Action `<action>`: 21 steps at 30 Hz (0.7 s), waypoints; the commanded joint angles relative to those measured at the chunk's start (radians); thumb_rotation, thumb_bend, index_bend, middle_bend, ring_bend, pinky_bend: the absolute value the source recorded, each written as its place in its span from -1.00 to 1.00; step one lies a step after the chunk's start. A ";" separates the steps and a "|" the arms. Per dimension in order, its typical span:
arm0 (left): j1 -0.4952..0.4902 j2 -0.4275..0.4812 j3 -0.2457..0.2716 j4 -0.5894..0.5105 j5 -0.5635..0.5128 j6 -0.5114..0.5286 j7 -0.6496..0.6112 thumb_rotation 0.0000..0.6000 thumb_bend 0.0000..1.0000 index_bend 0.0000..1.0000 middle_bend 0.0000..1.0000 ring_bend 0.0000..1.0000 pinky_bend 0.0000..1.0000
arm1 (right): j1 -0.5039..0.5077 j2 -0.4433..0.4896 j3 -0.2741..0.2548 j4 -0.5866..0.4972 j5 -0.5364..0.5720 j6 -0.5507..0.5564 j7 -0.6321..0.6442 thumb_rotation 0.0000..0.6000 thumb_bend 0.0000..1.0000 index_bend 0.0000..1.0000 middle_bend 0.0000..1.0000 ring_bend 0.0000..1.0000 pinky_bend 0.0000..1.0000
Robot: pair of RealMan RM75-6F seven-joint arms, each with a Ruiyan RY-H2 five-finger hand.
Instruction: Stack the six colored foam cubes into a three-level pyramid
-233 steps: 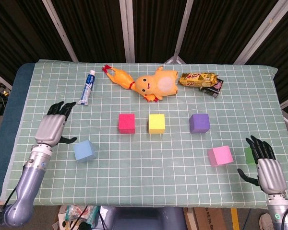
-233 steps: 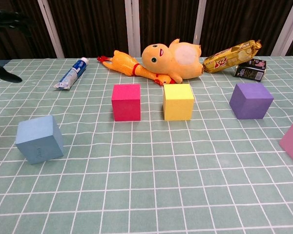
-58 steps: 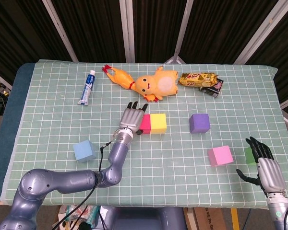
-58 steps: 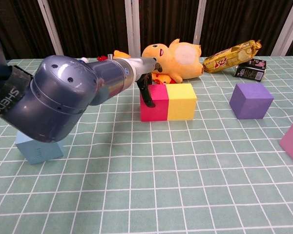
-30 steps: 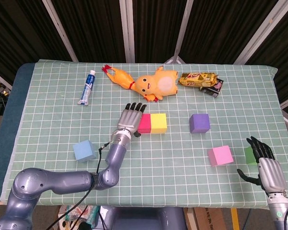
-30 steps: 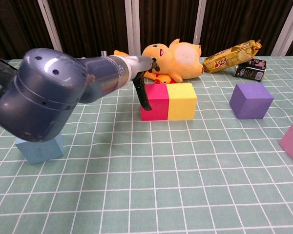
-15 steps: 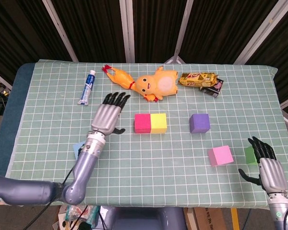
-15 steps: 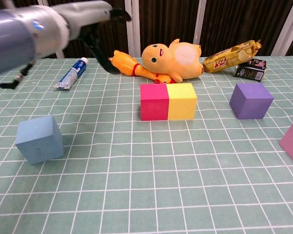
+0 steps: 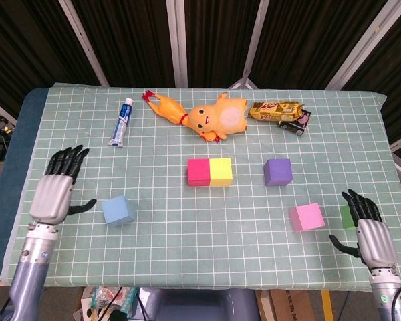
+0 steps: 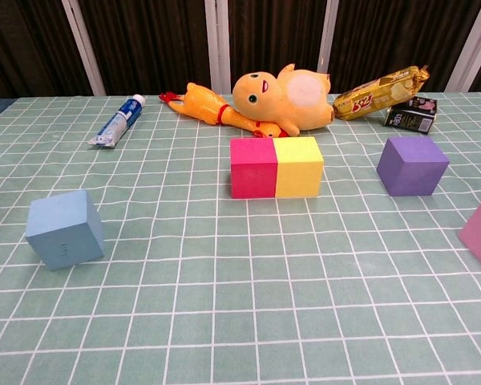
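Six foam cubes lie on the green checked tablecloth, none stacked yet. Nearest the robot, the right hand hovers at the table's front right corner, fingers spread and holding nothing, and the green cube shows just beside and partly behind its fingertips. At the front left, the left hand hovers with fingers spread apart and empty; neither hand appears in the chest view. Taking the red cube as landmark: it sits near the table's middle, and the yellow cube touches its right side, the two forming a flush pair, as the chest view confirms with red cube and yellow cube face to face. The blue cube lies nearer the robot and well to the left of the red cube, close beside the left hand and slightly turned. The pink cube lies nearer and far to the right of it. The purple cube stands level with the red cube, apart to the right beyond the yellow one. Farther back than the red cube lie a plush yellow duck and a rubber chicken touching it, a toothpaste tube back left, and a gold snack packet with a small dark carton back right.
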 commanded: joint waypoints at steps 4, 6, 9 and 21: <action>0.106 0.079 0.045 -0.017 0.093 0.068 -0.064 1.00 -0.78 -1.00 -0.97 -1.00 -0.96 | 0.075 0.020 0.036 -0.076 0.007 -0.082 -0.052 1.00 -0.45 -1.00 -1.00 -1.00 -1.00; 0.117 0.094 0.033 -0.021 0.097 0.068 -0.085 1.00 -0.78 -1.00 -0.97 -1.00 -0.96 | 0.117 0.027 0.059 -0.098 0.021 -0.128 -0.081 1.00 -0.45 -1.00 -1.00 -1.00 -1.00; 0.126 0.110 0.019 -0.029 0.101 0.055 -0.113 1.00 -0.78 -1.00 -0.97 -1.00 -0.96 | 0.198 0.027 0.106 -0.119 0.049 -0.210 -0.129 1.00 -0.45 -1.00 -1.00 -1.00 -1.00; 0.163 0.140 -0.027 -0.043 0.112 0.014 -0.146 1.00 -0.78 -1.00 -0.97 -1.00 -0.96 | 0.538 -0.107 0.232 0.094 0.308 -0.561 -0.284 1.00 -0.45 -1.00 -1.00 -1.00 -1.00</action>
